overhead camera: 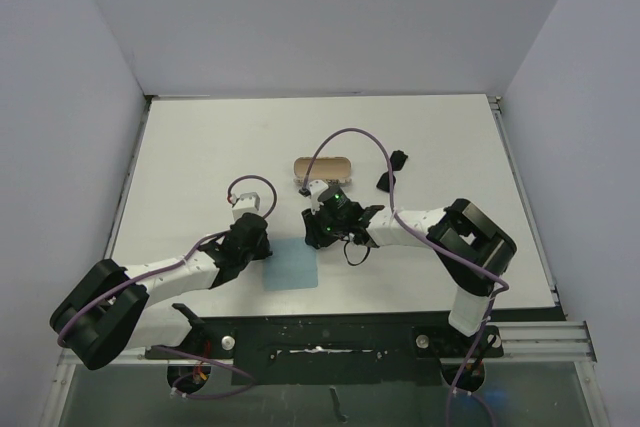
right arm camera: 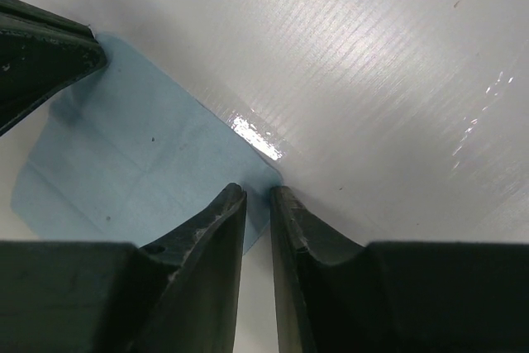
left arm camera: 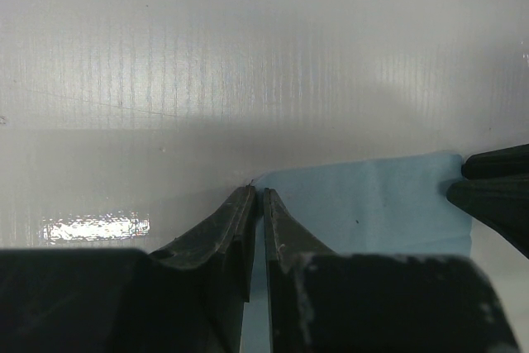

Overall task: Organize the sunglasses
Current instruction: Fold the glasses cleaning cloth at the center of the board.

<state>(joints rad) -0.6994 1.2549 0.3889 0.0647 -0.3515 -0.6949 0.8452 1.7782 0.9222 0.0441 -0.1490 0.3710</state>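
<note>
The black sunglasses [overhead camera: 392, 171] lie at the back right of the table, beside the oblong case [overhead camera: 322, 165]; neither gripper is near them. The light blue cloth [overhead camera: 293, 267] lies flat near the front. My left gripper [overhead camera: 262, 243] is shut on the cloth's far left corner; in the left wrist view the left gripper [left arm camera: 257, 193] pinches the cloth [left arm camera: 372, 204]. My right gripper [overhead camera: 313, 234] is at the far right corner; in the right wrist view the right gripper [right arm camera: 258, 191] is closed to a narrow gap on the cloth [right arm camera: 140, 155].
The white table [overhead camera: 200, 157] has a raised rim at the back and sides. Purple cables loop over the case and the right arm. The other gripper's fingers [left arm camera: 496, 192] show at the right edge of the left wrist view.
</note>
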